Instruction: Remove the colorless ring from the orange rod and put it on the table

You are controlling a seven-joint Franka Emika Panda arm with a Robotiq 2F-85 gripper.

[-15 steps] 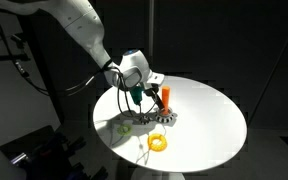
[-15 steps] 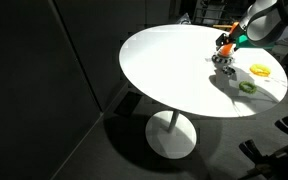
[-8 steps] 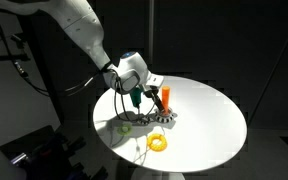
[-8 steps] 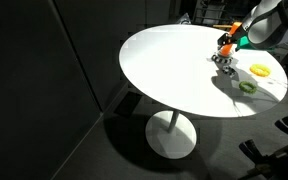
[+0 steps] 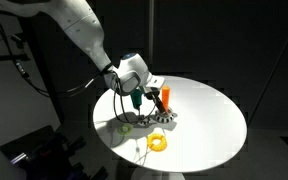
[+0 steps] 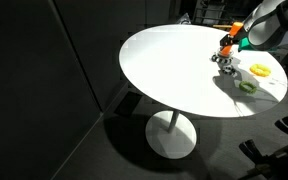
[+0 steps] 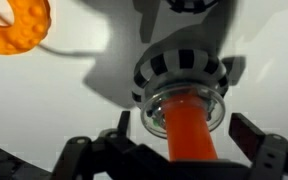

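Grasp step is judged in hand: gripper [image 7: 179, 150] is held open astride the orange rod [image 7: 189, 135], toward the table [image 5: 209, 115] edge nearest the arm. Colorless ring [image 7: 216, 108] is seated low on the rod. Next, ring must be pinched and lifted straight up.

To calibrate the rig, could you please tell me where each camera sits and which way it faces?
Exterior view: beside the table, slightly above, facing the orange rod; the arm shows.
Exterior view: about as near, no higher, across the table; only the arm's end shows.
Wrist view: looks down the rod; jaws flank it.
All share the yellow ring.
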